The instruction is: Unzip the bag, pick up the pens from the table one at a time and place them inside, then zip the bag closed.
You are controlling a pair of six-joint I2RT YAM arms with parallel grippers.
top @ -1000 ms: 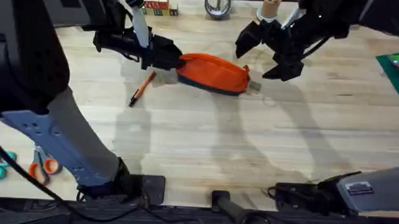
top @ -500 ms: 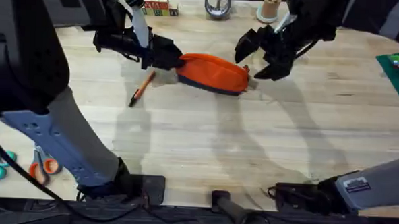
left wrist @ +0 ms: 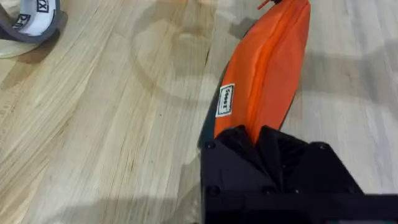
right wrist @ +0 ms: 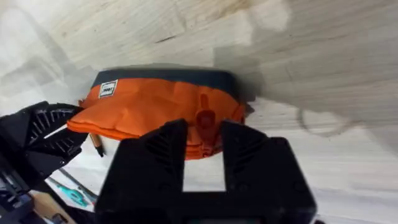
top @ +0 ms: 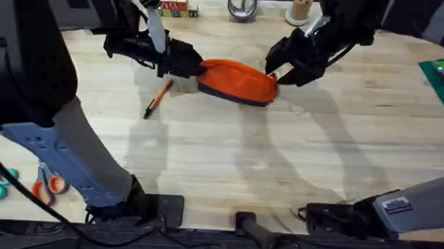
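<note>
We see the table (top: pixel 228 162), a wide top of light wood planks, with both our arms reaching far out over it. On it lies the bag (top: pixel 237 80), a long orange pouch with a dark grey underside, stretched between our two grippers. Our left gripper (top: pixel 193 65) is clenched on the bag's left end; in the left wrist view its black fingers (left wrist: pixel 239 146) pinch the orange cloth where the bag narrows, and the bag (left wrist: pixel 264 71) runs straight away from the jaws, a small white label on its side near them. Our right gripper (top: pixel 278 70) sits at the bag's opposite end with its jaws apart; in the right wrist view the two black fingers (right wrist: pixel 165 146) stand on either side of the small orange pull tab (right wrist: pixel 204 121), which lies in the gap between them at the end of the zipper, and we cannot tell whether either finger touches it. Beyond these jaws in that view the bag (right wrist: pixel 143 109) extends away to the left gripper (right wrist: pixel 46 134) at its far end. The zipper looks closed along the length we can see. The pen (top: pixel 158 96), slim and orange with a dark tip, lies on the bare wood just below the left gripper's jaws, tilted, apart from the bag and held by neither gripper.
</note>
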